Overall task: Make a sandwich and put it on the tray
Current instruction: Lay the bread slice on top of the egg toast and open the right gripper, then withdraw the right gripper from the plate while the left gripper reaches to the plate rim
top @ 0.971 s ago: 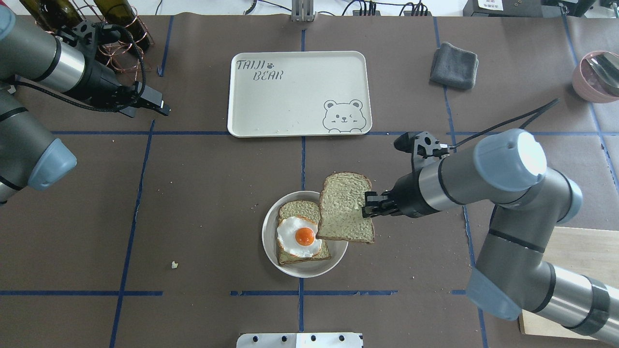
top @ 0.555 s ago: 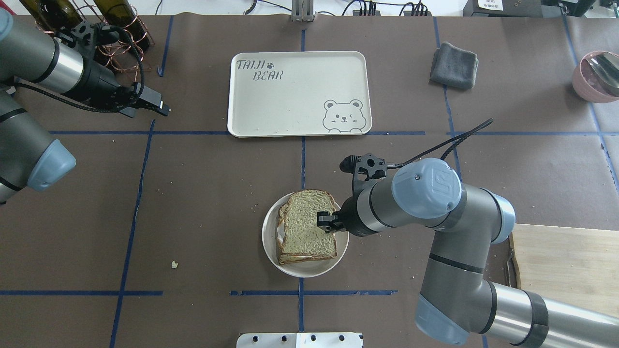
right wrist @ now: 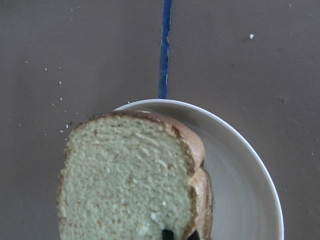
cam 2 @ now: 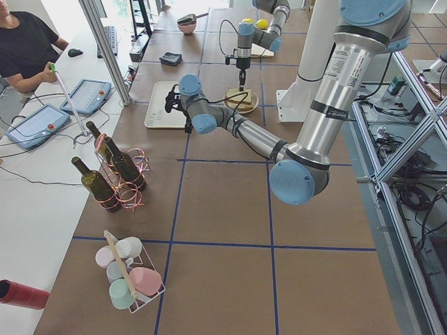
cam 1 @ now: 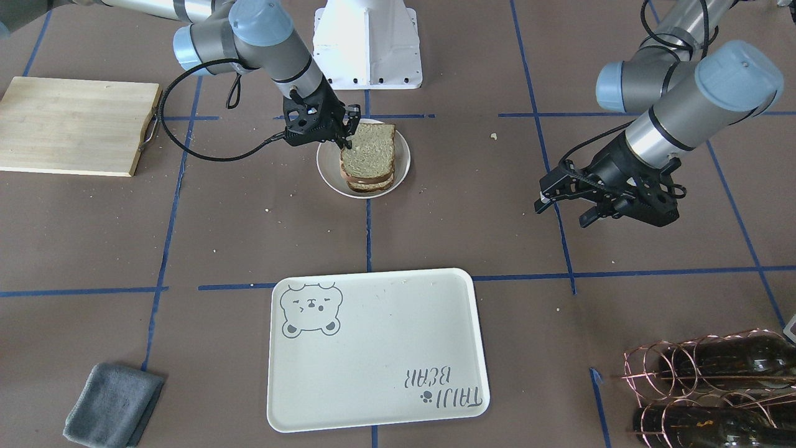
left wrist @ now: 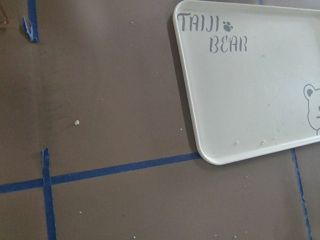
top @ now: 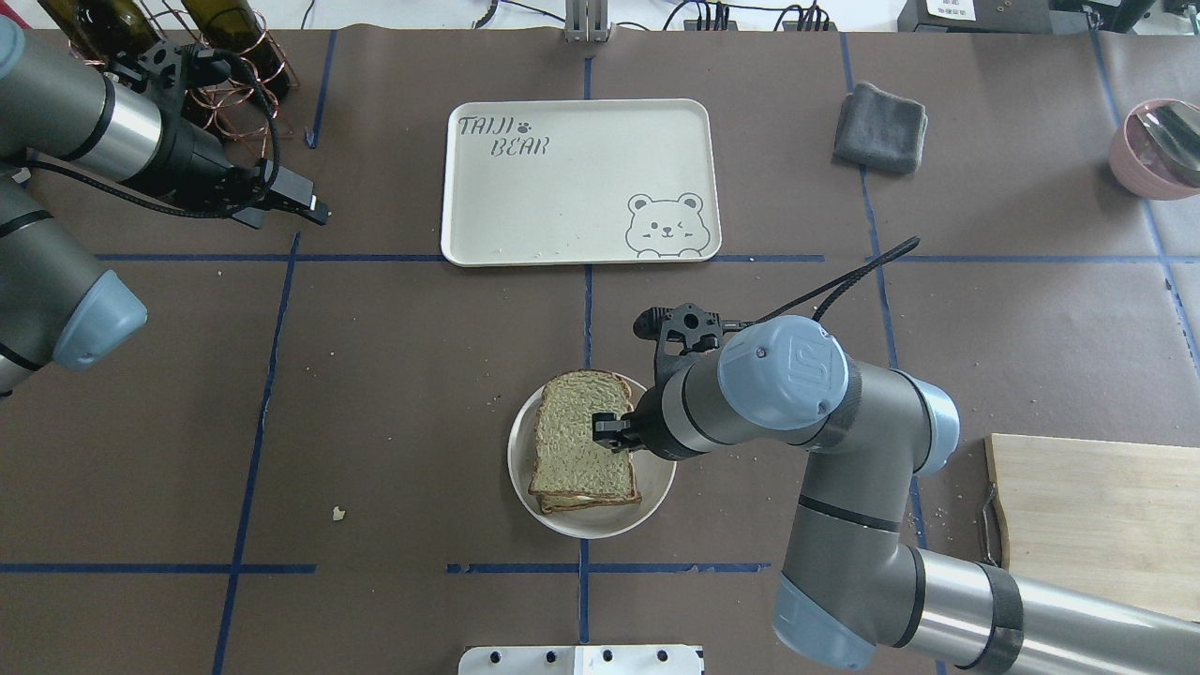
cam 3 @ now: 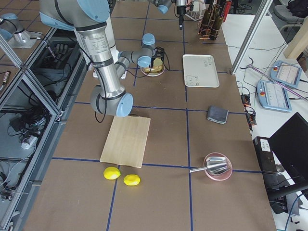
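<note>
The sandwich (top: 574,441) sits on the small white plate (top: 600,521) at the table's middle front. Its top bread slice lies over the lower slice, and only a thin white edge of the egg shows. My right gripper (top: 607,431) is shut on the top slice's right edge, from the plate's right side; it also shows in the front view (cam 1: 345,134). In the right wrist view the slice (right wrist: 125,180) fills the lower left over the plate (right wrist: 240,190). The cream tray (top: 581,178) lies empty behind the plate. My left gripper (top: 305,211) is open and empty, left of the tray.
A grey folded cloth (top: 881,127) lies right of the tray. A wooden cutting board (top: 1097,516) is at the front right. A wire rack of wine bottles (top: 216,56) stands at the back left. A pink bowl with a spoon (top: 1158,145) is at the far right.
My right gripper carried the top bread slice left from beside the plate and set it down over the egg and lower slice. The egg is now covered. The left arm stayed still.
</note>
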